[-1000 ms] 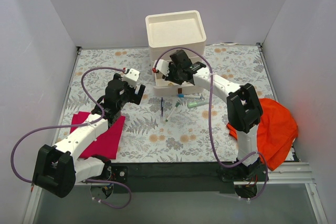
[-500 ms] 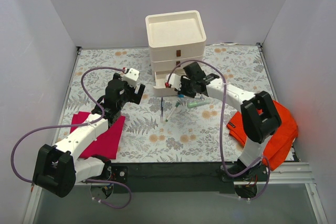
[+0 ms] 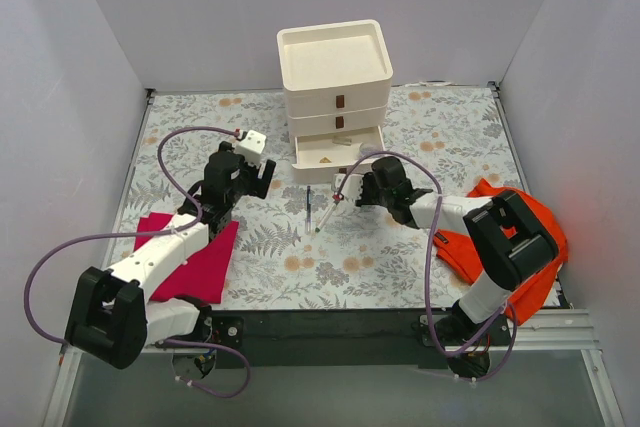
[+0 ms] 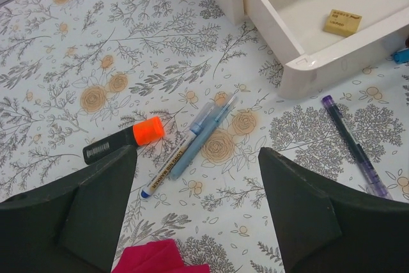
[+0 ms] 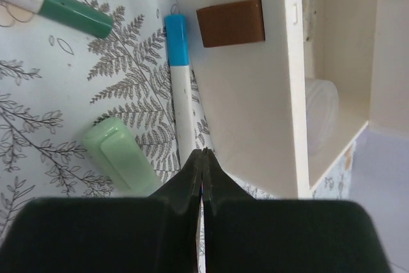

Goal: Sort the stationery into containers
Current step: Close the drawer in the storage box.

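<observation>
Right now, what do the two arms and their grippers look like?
The left arm and right arm have white links and bulky black joints, each trailed by a looping purple cable. The left gripper and right gripper have dark, matte, wedge-shaped fingers.

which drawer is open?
The bottom drawer, pulled out with a tan block inside; the middle drawer and top drawer are shut.

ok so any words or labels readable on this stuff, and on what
No text reads clearly enough to quote.
white pen: dark lettering along the barrel, too blurred.
tan eraser: faint print on top, too small.
orange-capped black marker: pale print on the barrel, unreadable.
</observation>
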Controlling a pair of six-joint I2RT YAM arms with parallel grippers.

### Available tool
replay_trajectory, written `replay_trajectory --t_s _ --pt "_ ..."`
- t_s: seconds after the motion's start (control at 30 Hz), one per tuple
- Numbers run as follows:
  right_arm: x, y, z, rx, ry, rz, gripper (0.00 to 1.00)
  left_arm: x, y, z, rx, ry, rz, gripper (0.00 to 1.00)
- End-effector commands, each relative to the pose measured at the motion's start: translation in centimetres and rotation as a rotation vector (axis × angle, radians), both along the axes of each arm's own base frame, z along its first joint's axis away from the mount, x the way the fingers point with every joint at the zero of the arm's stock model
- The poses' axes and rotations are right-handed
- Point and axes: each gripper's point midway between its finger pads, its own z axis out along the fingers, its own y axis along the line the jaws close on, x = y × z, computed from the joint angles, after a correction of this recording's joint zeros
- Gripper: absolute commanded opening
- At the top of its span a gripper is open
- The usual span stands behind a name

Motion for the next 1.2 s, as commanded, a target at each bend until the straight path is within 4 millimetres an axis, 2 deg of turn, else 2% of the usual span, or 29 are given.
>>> replay_trajectory --t_s 0.0,0.13,0.17,0.2,0.23,0.27,0.3,0.33,0.47,0.6,0.7,0.9,1.0,1.17 --pt "3.4 0.7 6.2 0.104 -0.330 -0.014 0.01 0.4 -0.1 -0.2 0.004 0.003 0.014 0.77" --pt "4.1 0.2 6.8 0.121 -0.458 -0.039 0.01 0.8 -0.3 -0.5 0.004 0.011 0.014 0.77" --pt "4.1 0.2 7.9 0.152 -0.532 -0.042 0.01 0.9 -0.4 -0.6 0.003 0.014 0.013 0.77" --pt "4.1 0.4 7.2 0.143 -0.548 -0.035 0.01 1.0 -0.4 -0.6 0.000 0.016 0.014 0.77" --pt "4.2 0.2 7.5 0.131 -0.589 -0.036 0.01 1.1 -0.4 -0.9 0.002 0.024 0.015 0.77" --pt "4.4 0.3 8.8 0.160 -0.656 -0.046 0.01 1.1 -0.4 -1.1 0.003 0.030 0.016 0.77" --pt "4.6 0.5 8.2 0.148 -0.662 -0.045 0.01 1.2 -0.5 -1.1 0.003 0.030 0.014 0.77" --pt "4.9 0.5 8.5 0.147 -0.681 -0.057 0.01 1.3 -0.5 -1.3 0.004 0.037 0.016 0.77" --pt "5.5 1.4 8.5 0.173 -0.638 -0.050 0.01 1.8 -0.2 -1.4 0.010 0.042 0.029 0.77" --pt "4.6 2.4 8.8 0.200 -0.620 0.003 0.01 2.0 -0.1 -1.4 0.009 0.042 0.037 0.77" --pt "3.9 2.9 8.2 0.203 -0.603 0.034 0.01 1.9 0.0 -1.8 0.003 0.053 0.043 0.78" --pt "2.8 5.2 6.8 0.216 -0.546 0.120 0.01 2.2 0.0 -2.0 0.007 0.060 0.044 0.77" --pt "3.0 6.2 6.4 0.218 -0.543 0.128 0.01 2.4 0.0 -2.1 0.012 0.061 0.049 0.78" --pt "4.6 7.2 6.4 0.218 -0.573 0.098 0.01 2.5 0.0 -2.0 0.008 0.064 0.053 0.78"
